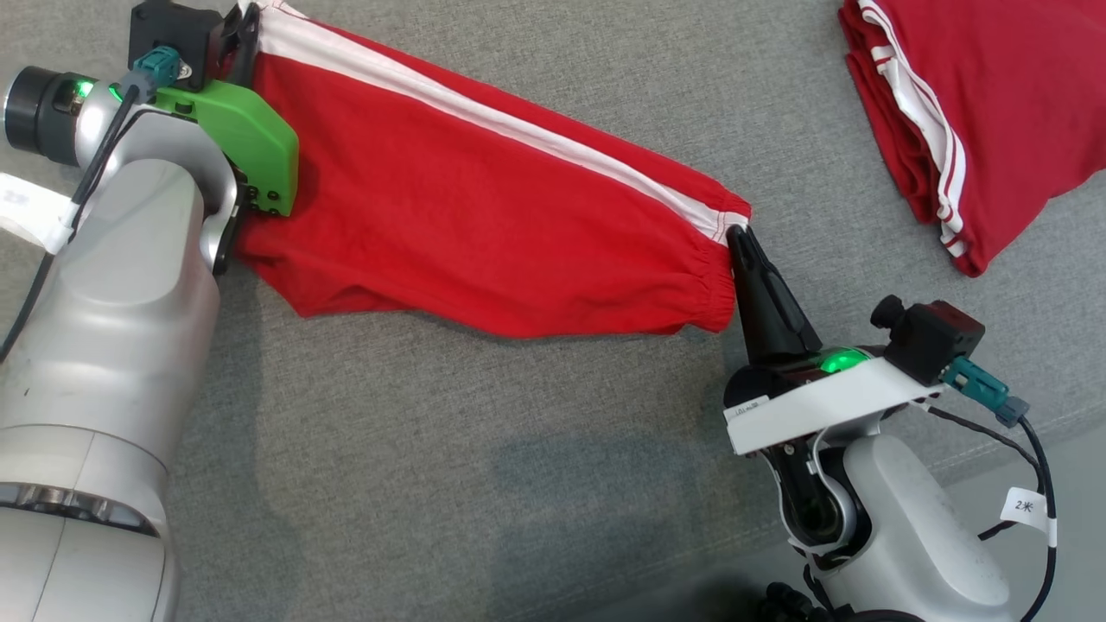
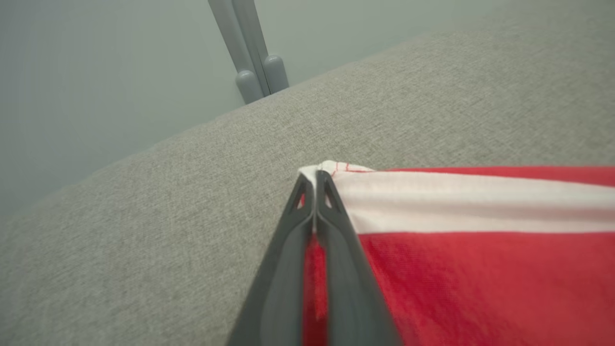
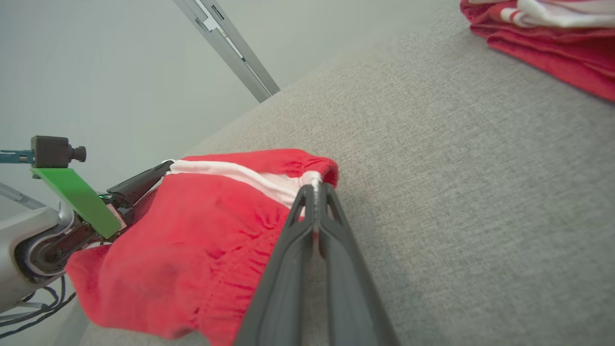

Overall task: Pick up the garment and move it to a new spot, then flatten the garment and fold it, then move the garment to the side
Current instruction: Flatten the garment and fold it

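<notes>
The garment [image 1: 484, 216] is a pair of red shorts with a white side stripe, stretched across the grey cushion between my two grippers. My left gripper [image 1: 244, 19] is shut on the hem corner at the top left; in the left wrist view the gripper [image 2: 314, 174] pinches the white stripe's end of the garment [image 2: 480, 250]. My right gripper [image 1: 736, 231] is shut on the elastic waistband at the stripe; in the right wrist view the gripper [image 3: 314, 188] clamps the gathered edge of the garment [image 3: 192, 240], which sags slightly below the held line.
A second red garment with white stripes [image 1: 959, 121] lies folded at the top right of the cushion, also in the right wrist view as the folded garment [image 3: 552, 43]. Bare grey cushion [image 1: 475, 449] lies in front of the shorts. A grey frame bar [image 2: 247, 53] stands beyond the cushion's far edge.
</notes>
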Available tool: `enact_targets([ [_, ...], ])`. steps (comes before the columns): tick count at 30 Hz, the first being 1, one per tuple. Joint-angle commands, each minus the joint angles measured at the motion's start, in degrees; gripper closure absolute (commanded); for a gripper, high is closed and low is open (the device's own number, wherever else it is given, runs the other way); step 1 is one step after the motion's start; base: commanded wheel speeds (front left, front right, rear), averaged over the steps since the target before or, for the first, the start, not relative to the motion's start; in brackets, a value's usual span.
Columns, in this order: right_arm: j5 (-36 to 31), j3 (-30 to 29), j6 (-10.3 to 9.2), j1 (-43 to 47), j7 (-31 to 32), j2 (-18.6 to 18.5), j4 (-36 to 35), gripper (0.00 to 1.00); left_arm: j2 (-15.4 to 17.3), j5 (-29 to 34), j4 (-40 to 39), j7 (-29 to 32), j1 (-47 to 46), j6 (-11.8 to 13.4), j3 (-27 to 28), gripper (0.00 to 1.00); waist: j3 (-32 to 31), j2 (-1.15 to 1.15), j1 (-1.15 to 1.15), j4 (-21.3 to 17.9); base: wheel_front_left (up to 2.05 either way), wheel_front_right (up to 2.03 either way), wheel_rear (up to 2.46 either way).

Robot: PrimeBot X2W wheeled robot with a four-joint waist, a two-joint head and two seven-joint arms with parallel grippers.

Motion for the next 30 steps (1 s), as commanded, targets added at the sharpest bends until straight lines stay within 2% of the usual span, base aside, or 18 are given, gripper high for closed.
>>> enact_targets([
  [1, -1.1, 0.1, -0.06, -0.8, -0.1, 0.0, 0.6, 0.00, -0.4, -0.2, 0.6, -0.6, -0.6, 0.2, -0.2, 0.06, 0.0, 0.00, 0.00, 0.4, 0.00, 0.00, 0.00],
  [2, -1.8, 0.1, -0.06, -0.9, -0.1, 0.1, 0.7, 0.00, -0.7, -0.3, 0.8, -0.7, -0.5, 0.3, -0.3, 0.00, -0.1, 0.00, 0.00, 0.6, 0.00, 0.00, 0.00],
  [6, -6.2, -2.2, -0.06, -0.7, -0.1, -0.3, 0.7, 0.00, -1.6, -1.1, -0.2, -1.5, 0.2, 0.7, 0.5, 0.00, -1.3, 0.00, 0.00, 2.0, 0.00, 0.00, 0.00],
  [13, -16.3, -10.6, -0.06, 2.8, -0.1, 0.0, -1.3, 0.00, -2.9, -3.7, -3.5, -1.7, 4.5, 1.0, 3.3, 0.00, -5.0, 0.00, 0.00, 4.5, 0.00, 0.00, 0.00],
  [20, -17.8, -14.6, -0.06, 6.0, -0.1, 0.2, -1.7, 0.00, -3.4, -7.7, -1.7, -1.6, 10.4, -0.4, 5.8, 0.00, -7.8, 0.00, 0.00, 5.5, 0.00, 0.00, 0.00],
  [30, -17.2, -14.5, -0.06, 7.1, -0.1, 0.3, -1.3, 0.00, -4.3, -11.6, 3.1, 0.5, 15.7, -1.6, 6.9, 0.00, -8.8, 0.00, 0.00, 4.6, 0.00, 0.00, 0.00],
])
